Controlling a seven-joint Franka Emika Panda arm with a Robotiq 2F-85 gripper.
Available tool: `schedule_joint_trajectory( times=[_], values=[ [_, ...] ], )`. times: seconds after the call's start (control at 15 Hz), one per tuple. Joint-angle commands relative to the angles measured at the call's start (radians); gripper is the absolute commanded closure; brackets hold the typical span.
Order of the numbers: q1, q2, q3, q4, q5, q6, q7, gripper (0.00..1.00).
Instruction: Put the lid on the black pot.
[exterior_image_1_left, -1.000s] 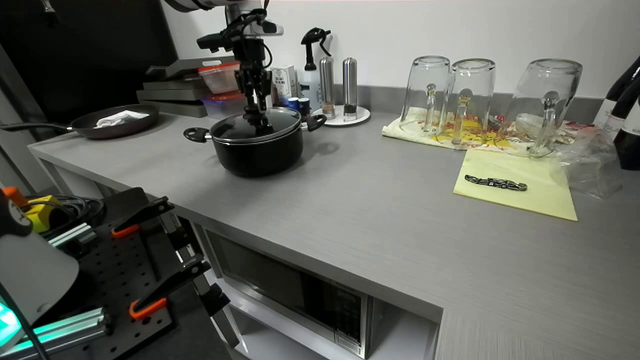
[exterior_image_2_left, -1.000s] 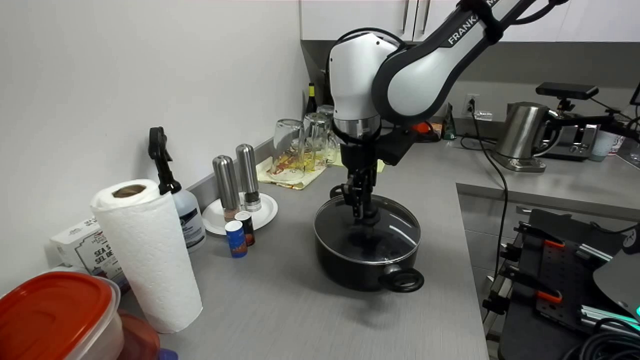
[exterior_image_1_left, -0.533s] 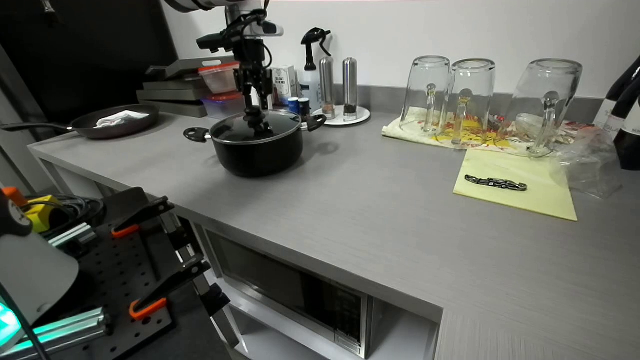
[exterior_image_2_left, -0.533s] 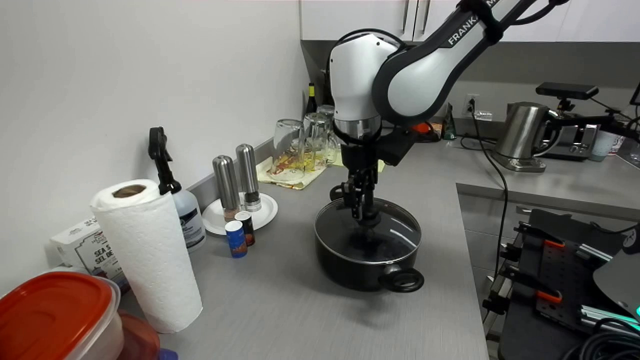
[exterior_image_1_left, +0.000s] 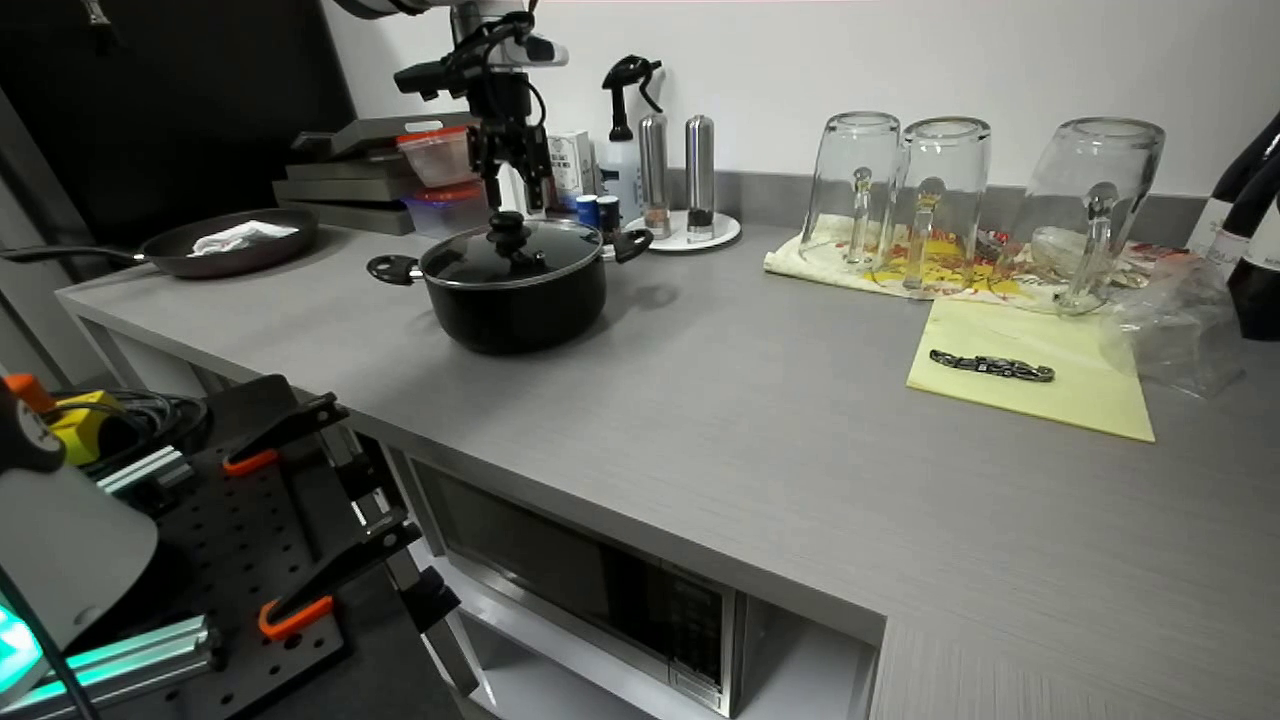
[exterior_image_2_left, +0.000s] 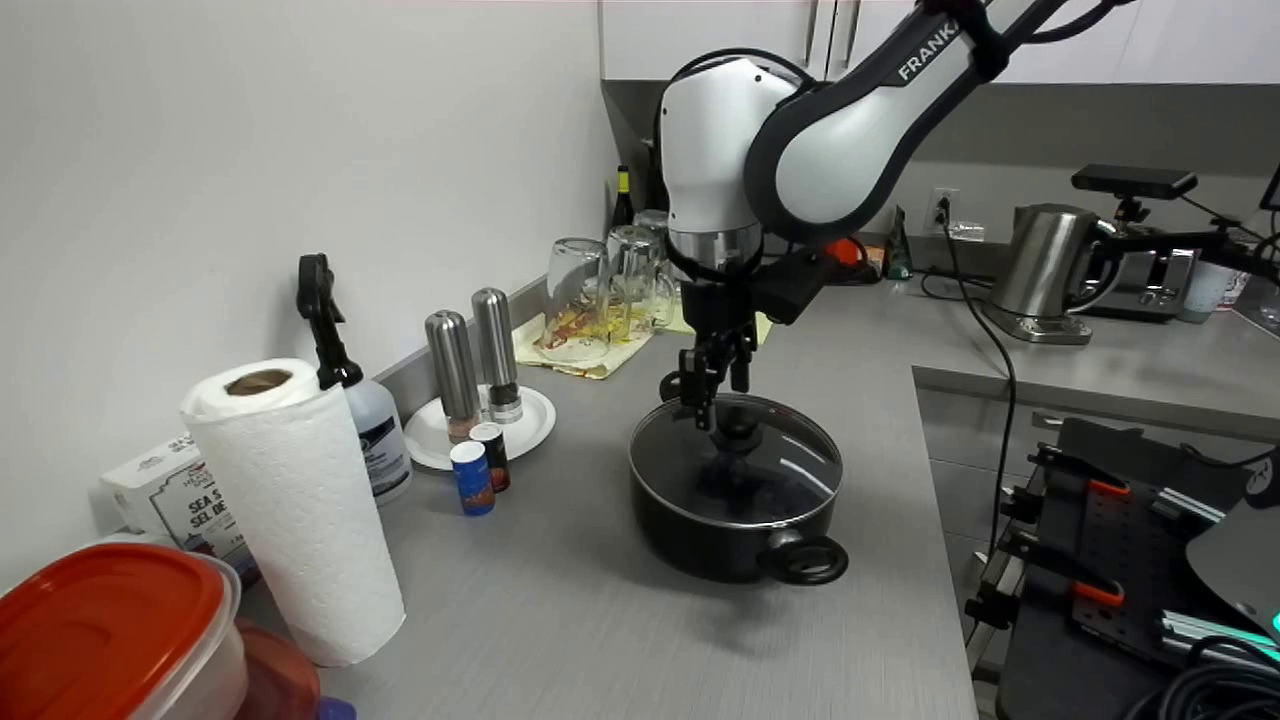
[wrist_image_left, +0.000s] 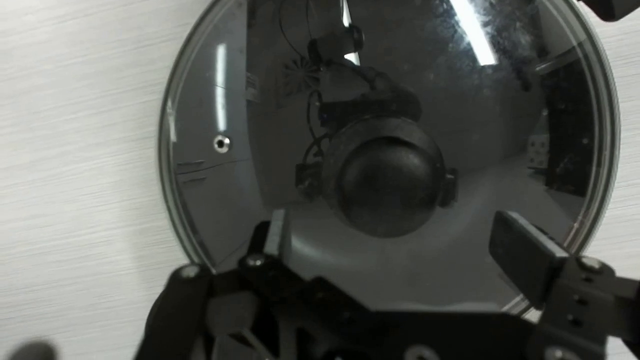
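Observation:
The round glass lid (exterior_image_2_left: 690, 475) with its metal rim lies flat over the top of the black pot (exterior_image_2_left: 700, 550) in both exterior views. Its black knob (exterior_image_1_left: 508, 232) points up near the centre. My gripper (exterior_image_1_left: 516, 200) hangs just above the lid, jaws spread wide with nothing between them. In the wrist view the knob (wrist_image_left: 387, 190) shows just beyond the gap between the pads (wrist_image_left: 525, 255), touching neither. The pot stands on the grey counter, a side handle (exterior_image_2_left: 803, 560) sticking out on each side.
Metal mills stand on a white plate (exterior_image_2_left: 535, 420) by the wall, with small shakers (exterior_image_2_left: 472, 478) and a paper towel roll (exterior_image_2_left: 300, 520) nearby. A frying pan (exterior_image_1_left: 165, 255) sits at the counter's end. Upturned glass mugs (exterior_image_1_left: 850, 180) rest on a cloth farther along.
My gripper has opened from around the knob and risen a little above it. The lid has stayed in place on the pot, which has not moved.

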Motion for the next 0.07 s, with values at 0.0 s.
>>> schedule_joint_trajectory(
  times=[0.0],
  values=[
    [-0.002,-0.002,0.001,0.002,0.0,-0.003,-0.001,0.0]
  ],
)
